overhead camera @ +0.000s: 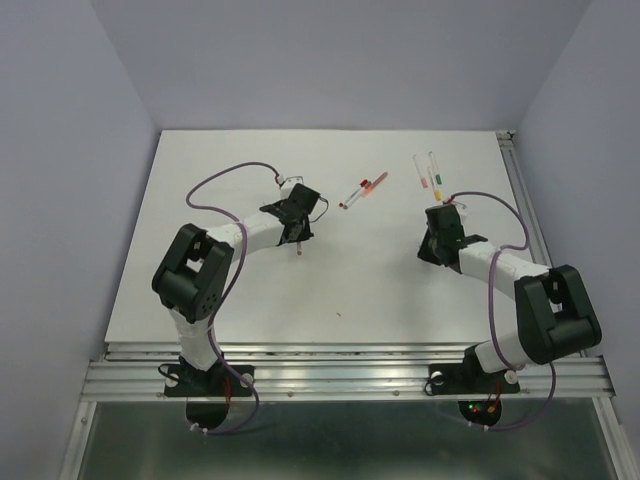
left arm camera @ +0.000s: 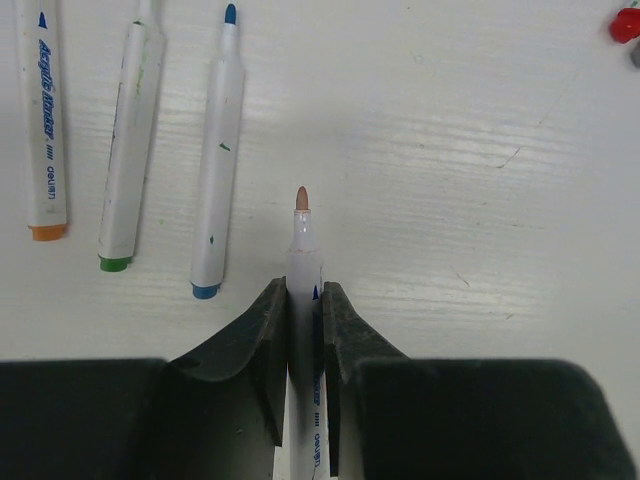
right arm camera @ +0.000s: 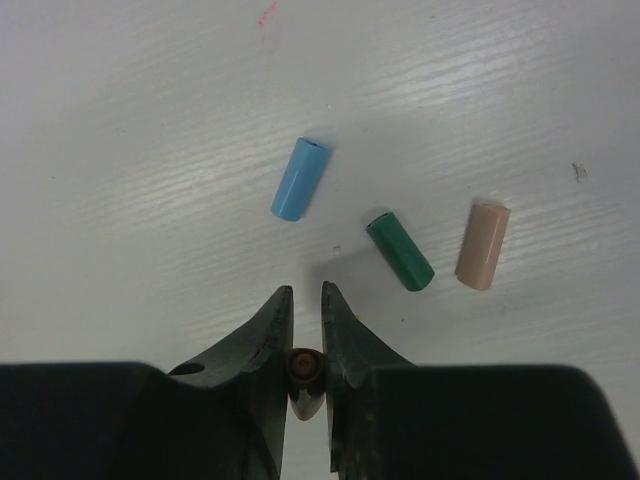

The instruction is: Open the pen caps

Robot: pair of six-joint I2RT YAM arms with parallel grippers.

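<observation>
In the left wrist view my left gripper (left arm camera: 304, 290) is shut on a white pen (left arm camera: 302, 235) whose brownish tip is bare and points away over the table. Three more white pens lie at the upper left, with an orange end (left arm camera: 47, 232), a green end (left arm camera: 115, 263) and a blue end (left arm camera: 206, 290). In the right wrist view my right gripper (right arm camera: 303, 292) is shut on a small brown cap (right arm camera: 305, 366), seen end-on deep between the fingers. Loose caps lie beyond it: blue (right arm camera: 300, 179), green (right arm camera: 400, 251) and tan (right arm camera: 483, 245).
From above, the left gripper (overhead camera: 296, 215) is at mid-table and the right gripper (overhead camera: 441, 215) to its right. Two pens with red ends (overhead camera: 362, 190) lie between them, further back. Two more pens (overhead camera: 428, 172) lie behind the right gripper. A red cap (left arm camera: 626, 24) is at the upper right edge of the left wrist view.
</observation>
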